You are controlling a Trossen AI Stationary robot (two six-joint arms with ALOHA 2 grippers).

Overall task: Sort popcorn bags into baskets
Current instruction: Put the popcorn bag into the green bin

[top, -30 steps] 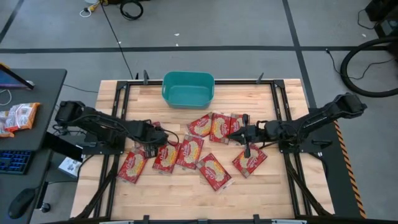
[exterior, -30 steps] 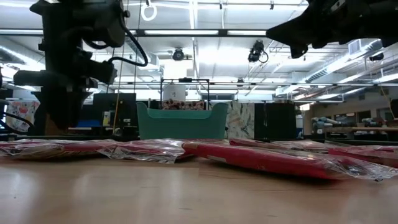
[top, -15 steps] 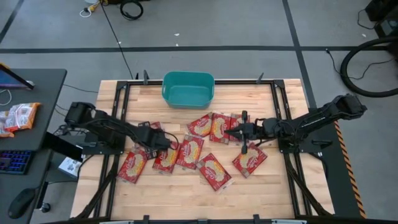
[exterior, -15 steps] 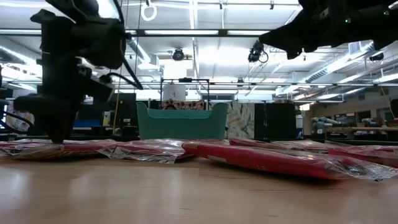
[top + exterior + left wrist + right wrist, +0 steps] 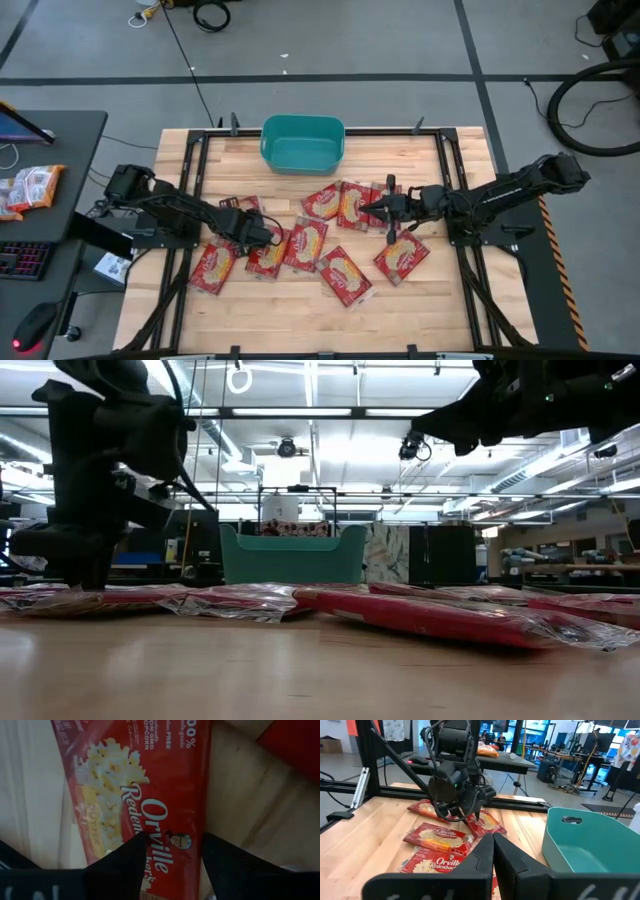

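— Where's the left gripper (image 5: 268,234)?

— Low over a popcorn bag (image 5: 145,800) in the left part of the red spread, fingers (image 5: 120,865) parted over one side of the bag (nothing lifted).

— The right gripper (image 5: 366,208)?

— Above the bags (image 5: 340,205) near the middle, fingers pressed together, holding nothing. The teal basket (image 5: 302,143) sits at the far edge.

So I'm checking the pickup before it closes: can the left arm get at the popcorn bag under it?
Probably yes. The left gripper is open, its fingers over one side of a popcorn bag that lies flat on the table, with nothing covering it.
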